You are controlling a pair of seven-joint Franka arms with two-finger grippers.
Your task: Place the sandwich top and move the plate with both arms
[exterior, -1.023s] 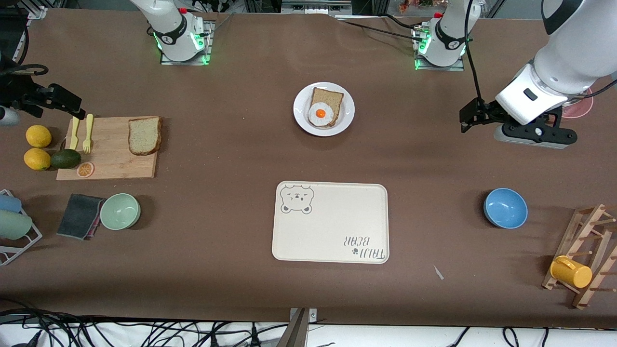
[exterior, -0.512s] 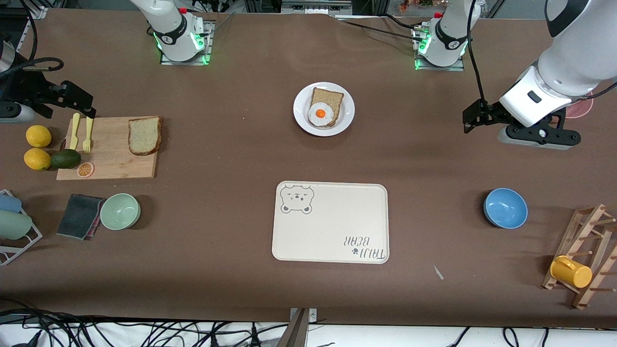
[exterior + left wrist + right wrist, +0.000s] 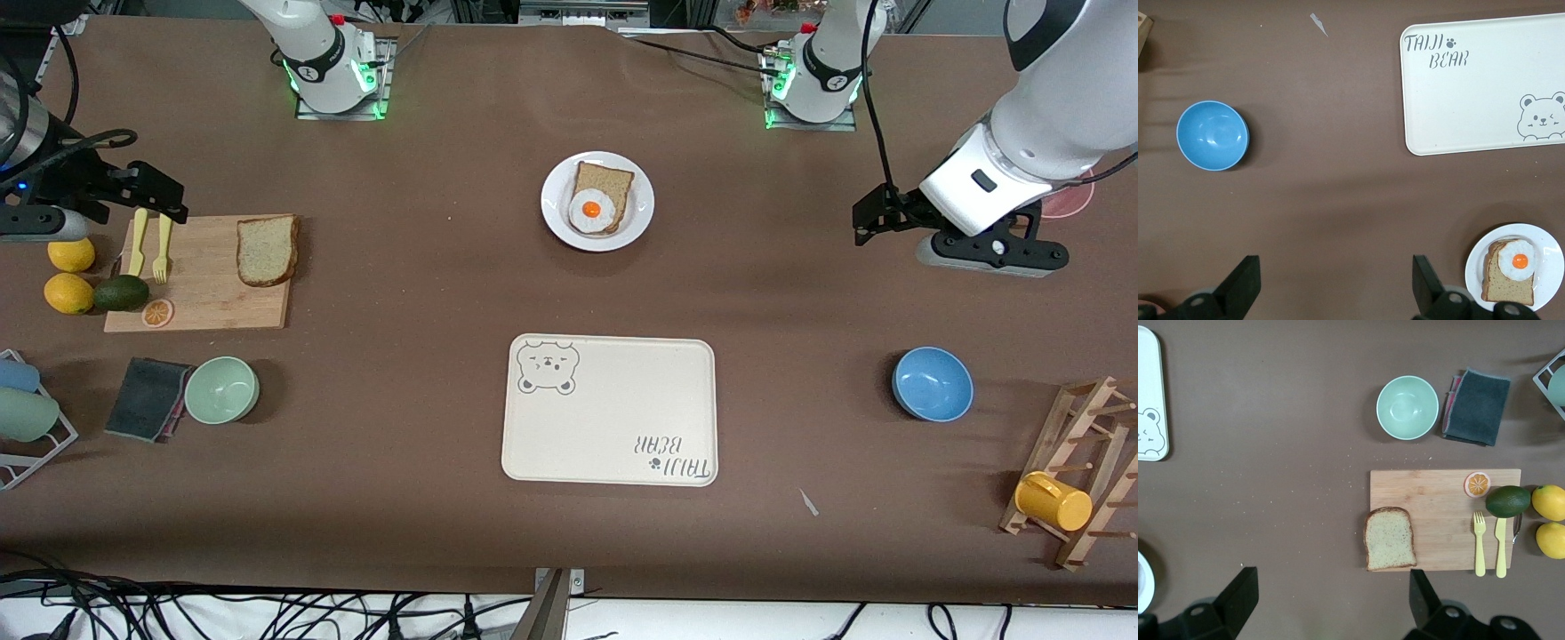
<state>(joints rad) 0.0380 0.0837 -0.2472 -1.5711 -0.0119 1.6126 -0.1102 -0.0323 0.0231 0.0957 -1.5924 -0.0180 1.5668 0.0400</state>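
Observation:
The sandwich top (image 3: 267, 250) lies flat on a wooden cutting board (image 3: 209, 302) toward the right arm's end of the table; it also shows as a speckled slice (image 3: 1389, 538). The white plate (image 3: 556, 218) sits mid-table near the robots' bases and carries a bread slice with a fried egg (image 3: 597, 203); its rim (image 3: 1475, 268) shows in the left wrist view. My right gripper (image 3: 40, 227) hangs open and empty (image 3: 1331, 593) high beside the board. My left gripper (image 3: 991, 253) is open and empty (image 3: 1335, 283) over bare table toward the left arm's end.
The cream bear-print tray (image 3: 613, 418) lies nearer the camera than the plate. A blue bowl (image 3: 932, 383) and a wooden rack with a yellow cup (image 3: 1053, 500) stand at the left arm's end. A green bowl (image 3: 221, 389), dark cloth (image 3: 147, 398), lemons, avocado and yellow cutlery (image 3: 149, 242) surround the board.
My right gripper has moved in from the table's end toward the cutting board. The left arm has shifted only slightly. Nothing on the table has moved.

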